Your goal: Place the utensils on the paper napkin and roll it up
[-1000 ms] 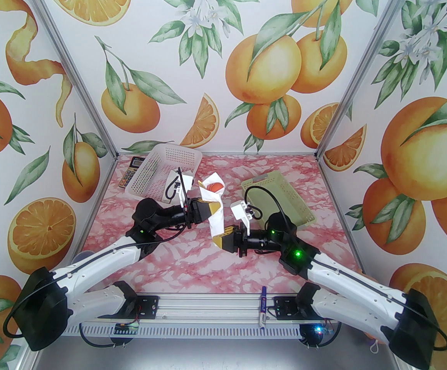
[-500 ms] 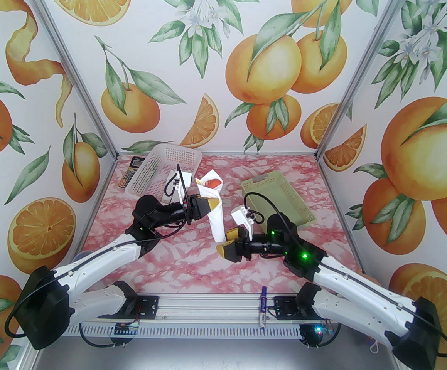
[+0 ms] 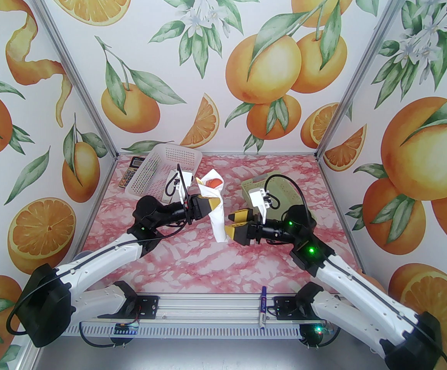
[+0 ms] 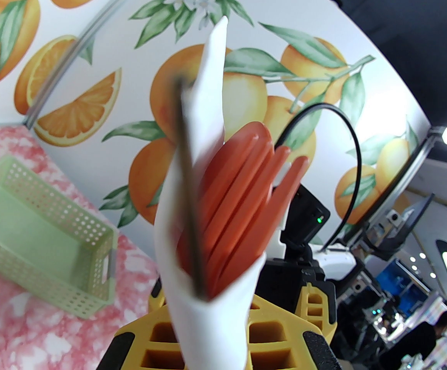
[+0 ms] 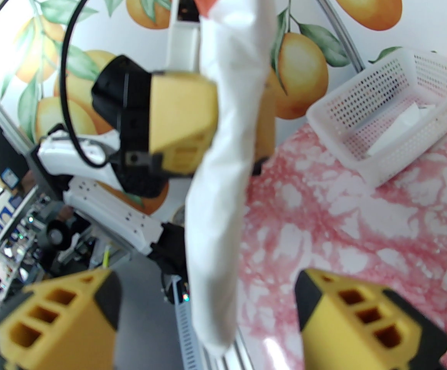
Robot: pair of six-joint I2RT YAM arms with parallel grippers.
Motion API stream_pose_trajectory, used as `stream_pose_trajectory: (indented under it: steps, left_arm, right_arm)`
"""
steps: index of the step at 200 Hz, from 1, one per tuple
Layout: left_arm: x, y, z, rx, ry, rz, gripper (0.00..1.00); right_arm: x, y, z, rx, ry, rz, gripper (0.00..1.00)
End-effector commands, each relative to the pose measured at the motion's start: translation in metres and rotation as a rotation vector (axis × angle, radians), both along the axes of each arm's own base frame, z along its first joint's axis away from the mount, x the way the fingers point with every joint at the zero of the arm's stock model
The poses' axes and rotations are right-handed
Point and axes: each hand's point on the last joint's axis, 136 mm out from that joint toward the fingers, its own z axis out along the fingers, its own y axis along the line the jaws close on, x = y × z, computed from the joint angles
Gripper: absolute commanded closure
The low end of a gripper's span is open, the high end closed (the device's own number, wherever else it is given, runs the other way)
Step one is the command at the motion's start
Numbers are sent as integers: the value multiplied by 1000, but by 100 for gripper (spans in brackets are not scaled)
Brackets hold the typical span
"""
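Aloft, napkin (image 3: 218,226) rolled round utensils (image 3: 214,184), held clear of table (image 3: 192,253), orange heads poking from top end, left gripper (image 3: 215,207) pinching roll mid-length, right gripper (image 3: 230,224) spread wide, fingers either side of roll's lower end, grasping nothing

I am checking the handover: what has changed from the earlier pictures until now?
The right gripper opened, let go of the lower end of the rolled napkin and shifted slightly right. The left gripper kept holding the roll with the utensils inside; the white basket and green basket stayed.
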Motion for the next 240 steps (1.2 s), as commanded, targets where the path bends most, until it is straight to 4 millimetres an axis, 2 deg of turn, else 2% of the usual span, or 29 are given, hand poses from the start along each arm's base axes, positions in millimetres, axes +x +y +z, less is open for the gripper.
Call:
stream_pose_trajectory:
  steps: [1,22,58,125,171,196,227,240]
  left_arm:
    - [-6,-1,25,-51,-69,-18,100]
    - [-7,-3,25,-52,-68,-23,100]
    - [-8,-3,26,-55,-73,-20,100]
    - [-6,-3,27,-58,-70,-12,100]
    - [-6,-3,27,-54,-67,-16,100]
    - [-6,-2,27,-42,-66,-8,87]
    - [-2,9,28,-26,-58,29,69]
    - [0,14,29,-23,-55,44,57]
  right_arm:
    - [-1,6,33,80,-71,32,25]
    - [5,13,35,76,-71,35,29]
    - [8,20,32,67,-63,45,42]
    - [5,29,6,15,-6,64,56]
    - [4,27,5,19,0,53,79]
    - [3,26,3,12,8,52,90]
    - [3,25,-1,4,19,47,97]
    - [3,24,0,8,17,40,98]
